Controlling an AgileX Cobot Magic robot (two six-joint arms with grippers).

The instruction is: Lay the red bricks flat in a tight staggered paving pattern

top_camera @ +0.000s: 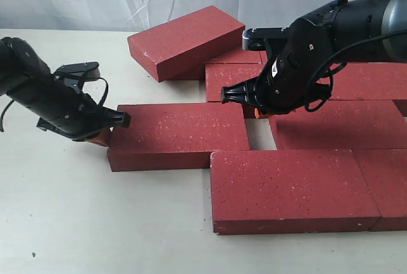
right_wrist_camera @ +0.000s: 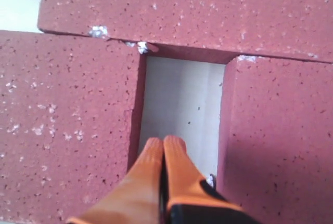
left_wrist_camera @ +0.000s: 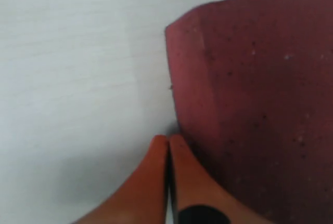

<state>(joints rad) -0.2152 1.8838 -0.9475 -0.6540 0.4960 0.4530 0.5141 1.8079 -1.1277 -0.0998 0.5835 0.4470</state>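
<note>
White table (top_camera: 57,223) | red bricks (top_camera: 178,135) mostly flat | long axes left-right

Exterior view: your right arm (top_camera: 331,39) covers parts of the back-row red bricks (top_camera: 369,80); the front-right brick (top_camera: 388,185) runs off the edge; the tilted brick (top_camera: 184,40) hides whatever it leans on. Left wrist view: you get one blurred brick (left_wrist_camera: 260,104), cropped, and the left gripper (left_wrist_camera: 168,143) only in part.

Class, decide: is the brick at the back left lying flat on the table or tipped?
Tipped: the back-left brick slopes, its right end resting up on neighbouring bricks instead of the table.
</note>
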